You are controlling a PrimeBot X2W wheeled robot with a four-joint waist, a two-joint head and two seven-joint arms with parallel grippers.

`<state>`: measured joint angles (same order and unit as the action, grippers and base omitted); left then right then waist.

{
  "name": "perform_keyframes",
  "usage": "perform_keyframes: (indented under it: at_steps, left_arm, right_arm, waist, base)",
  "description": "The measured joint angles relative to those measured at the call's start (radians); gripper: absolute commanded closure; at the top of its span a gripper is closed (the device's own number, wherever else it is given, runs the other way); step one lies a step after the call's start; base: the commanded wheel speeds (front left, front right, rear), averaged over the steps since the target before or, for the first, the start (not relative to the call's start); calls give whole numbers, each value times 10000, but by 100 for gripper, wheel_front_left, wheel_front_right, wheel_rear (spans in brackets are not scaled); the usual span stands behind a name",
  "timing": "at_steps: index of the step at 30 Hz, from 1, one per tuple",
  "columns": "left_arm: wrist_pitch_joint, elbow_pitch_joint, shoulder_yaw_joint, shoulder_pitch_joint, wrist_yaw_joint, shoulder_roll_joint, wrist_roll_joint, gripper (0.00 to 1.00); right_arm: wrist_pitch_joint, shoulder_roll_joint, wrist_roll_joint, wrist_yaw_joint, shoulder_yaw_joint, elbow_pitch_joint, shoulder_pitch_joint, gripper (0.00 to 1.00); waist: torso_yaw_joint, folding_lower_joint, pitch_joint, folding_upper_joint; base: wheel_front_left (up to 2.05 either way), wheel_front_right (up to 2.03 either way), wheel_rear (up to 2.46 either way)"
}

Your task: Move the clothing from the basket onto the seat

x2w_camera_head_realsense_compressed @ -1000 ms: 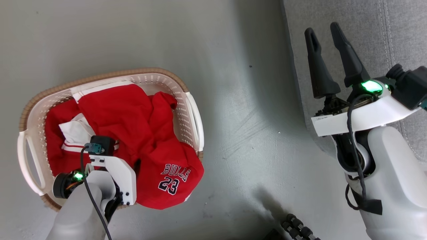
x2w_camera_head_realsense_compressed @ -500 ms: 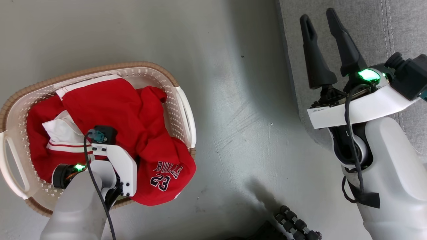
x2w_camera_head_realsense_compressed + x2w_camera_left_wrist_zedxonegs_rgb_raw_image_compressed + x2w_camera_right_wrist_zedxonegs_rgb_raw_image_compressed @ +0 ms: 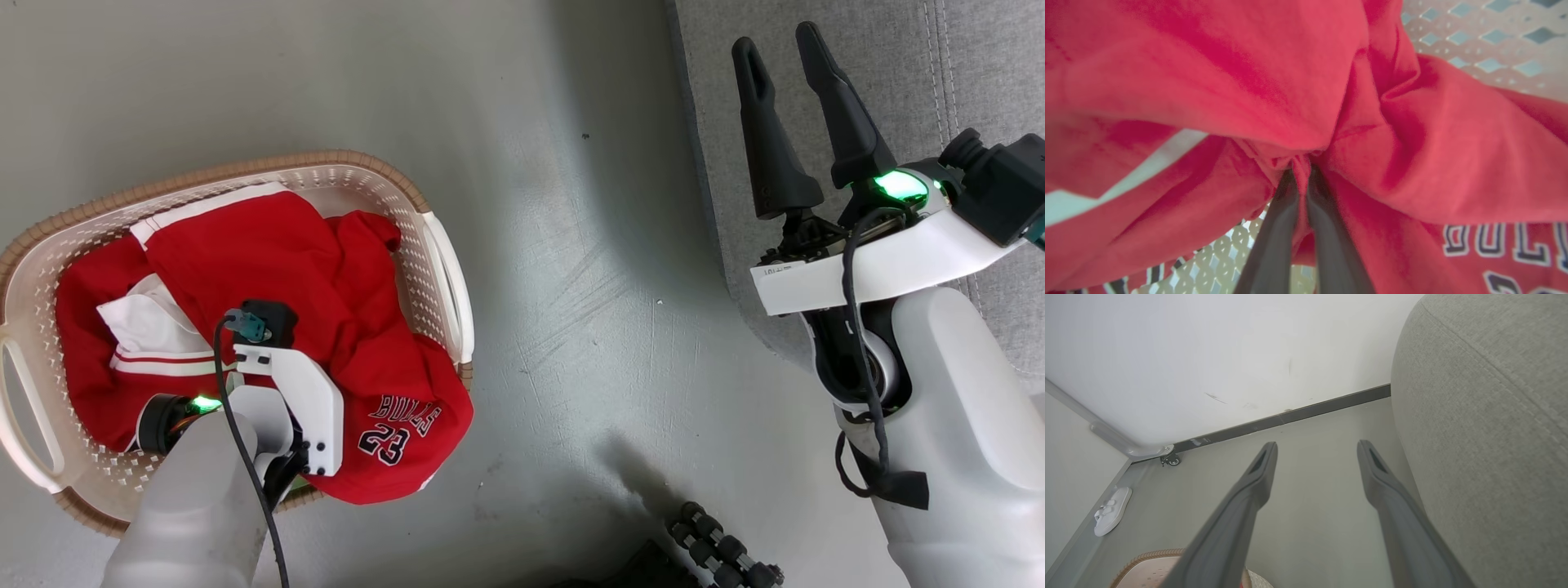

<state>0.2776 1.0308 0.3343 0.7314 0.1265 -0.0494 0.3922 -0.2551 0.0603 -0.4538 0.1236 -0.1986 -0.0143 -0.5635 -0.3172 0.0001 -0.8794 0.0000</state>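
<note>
Left gripper (image 3: 1300,173): fingers drawn almost together, with a thin fold of red fabric pinched between the tips, down in the basket (image 3: 245,169). Right gripper (image 3: 775,38): fingers spread wide and holding nothing, near the edge of the seat (image 3: 963,73).

Clothing (image 3: 286,261): all in the basket, heaped and crumpled. The piece with white panels (image 3: 155,322) lies toward the basket's left end. The lettered jersey (image 3: 400,420) slumps over the rim at the near right corner, partly hanging outside.

Risks, as I judge them:
- The grip takes only a small fold, so the soft cloth may slide out of the pinch on the lift.
- The garments are folded into one another, and I cannot tell which piece the fold belongs to. A pull may drag both up, and the loose one could drop onto the floor (image 3: 571,245) short of the seat.
- The jersey is already over the rim, so a tug could spill it out.
- The basket looks light, so snagged cloth could drag or tilt it.

Surface and room: smooth grey floor, scuffed, bare between basket and seat, which stand well apart. A dark ribbed object (image 3: 722,555) lies at the floor's near edge. Right wrist view: pale wall (image 3: 1208,355), dark skirting (image 3: 1290,414), a small caster (image 3: 1171,459) in the corner, and a white slipper (image 3: 1112,510) by the side wall
</note>
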Motion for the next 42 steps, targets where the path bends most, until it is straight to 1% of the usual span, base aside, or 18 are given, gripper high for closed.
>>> perform_keyframes:
  at_steps: [10,15,22,32,39,42]
  left_arm:
    - [-499,-265,447,195,0,13,142,100]
    - [-909,-443,495,240,0,15,466,100]
    - [-1308,-495,556,246,0,-157,669,100]
    - [-2132,-765,700,243,0,-190,1179,100]
    - [-2604,-940,940,168,0,-228,1427,100]
    - [-2807,-1053,1026,15,0,-211,1699,100]
  right_arm:
    - [0,-8,0,0,35,-44,-208,0]
    - [0,-10,2,0,136,-44,-214,0]
    - [0,-12,2,0,211,-81,-217,0]
    - [0,-12,4,0,430,-230,-215,0]
    - [0,46,48,0,483,-366,-182,0]
    - [0,48,44,0,512,-468,-172,0]
  waist:
    - [32,0,157,0]
    - [65,0,295,0]
    - [122,0,531,0]
    - [238,0,1105,0]
    - [372,0,1651,0]
    - [446,0,1919,0]
  base:
    - [0,0,0]
    - [0,0,0]
    - [0,0,0]
    - [0,0,0]
    - [0,0,0]
    - [0,0,0]
